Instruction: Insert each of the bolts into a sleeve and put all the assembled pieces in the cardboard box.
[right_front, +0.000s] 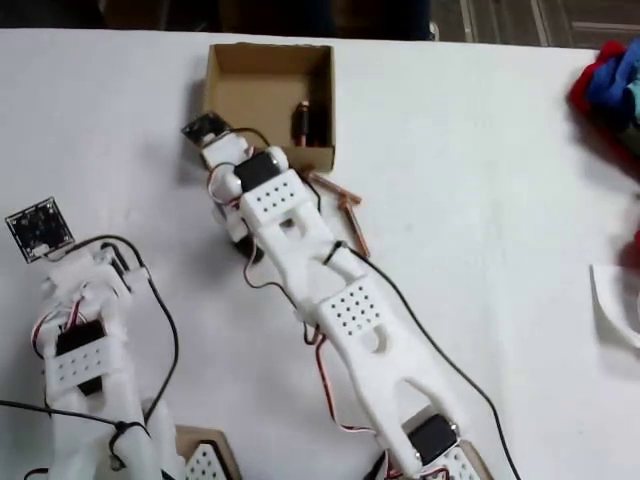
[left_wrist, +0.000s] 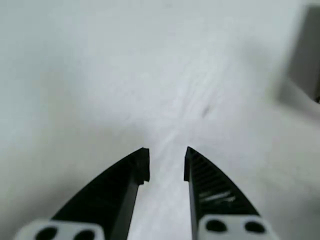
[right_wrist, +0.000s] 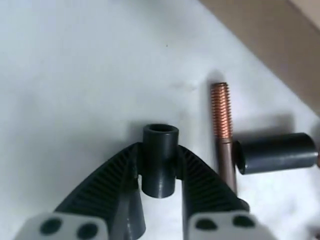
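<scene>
My right gripper (right_wrist: 160, 152) is shut on an upright black sleeve (right_wrist: 160, 167), just above the white table. Beside it lie a copper bolt (right_wrist: 222, 127) and a second black sleeve (right_wrist: 277, 151) on its side. In the high view the right arm (right_front: 285, 215) stretches to the near wall of the cardboard box (right_front: 222, 85), which holds one dark assembled piece (right_front: 303, 122). Two copper bolts (right_front: 340, 196) lie by the box's near right corner. My left gripper (left_wrist: 166, 165) is open over bare table, and the left arm (right_front: 85, 330) stands at the near left.
A bundle of red and blue cloth (right_front: 610, 75) lies at the far right edge, with a white object (right_front: 615, 305) below it. Black cables (right_front: 170, 330) trail from both arms. The box wall (right_wrist: 270, 40) runs close behind the loose bolt.
</scene>
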